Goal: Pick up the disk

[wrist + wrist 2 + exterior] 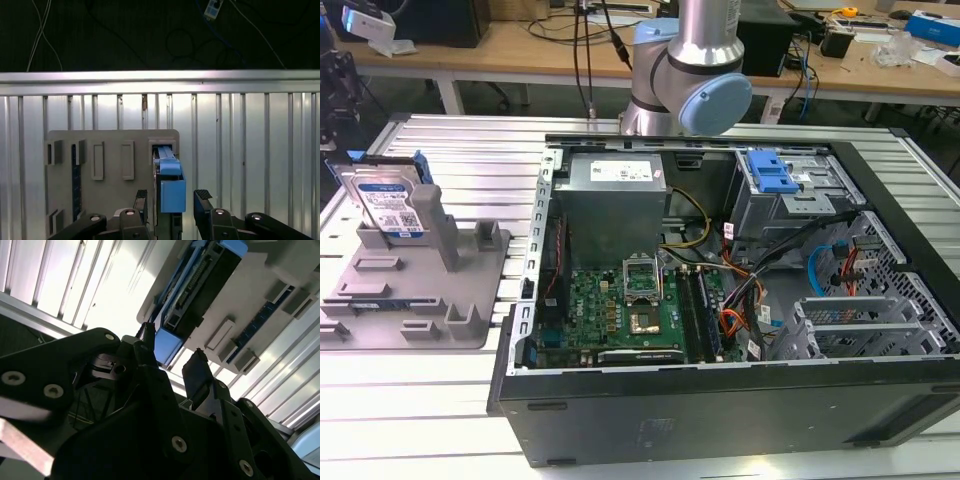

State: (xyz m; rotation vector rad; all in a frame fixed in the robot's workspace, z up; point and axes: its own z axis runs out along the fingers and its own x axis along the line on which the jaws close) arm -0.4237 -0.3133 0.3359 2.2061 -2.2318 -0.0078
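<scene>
I have the exterior view looking down from high up across the slatted tabletop [470,150] and the opened computer case [720,410] toward the arm [695,60] on the far side. It is wide enough to take in the grey fixture [415,290] at the exterior view's left. The first wrist view hangs above that fixture and faces straight down past the fingers [202,196], while the second wrist view peers from close behind the same fingers at a steep slant. All three views share the fixture and the disk [392,205] standing in it.
</scene>
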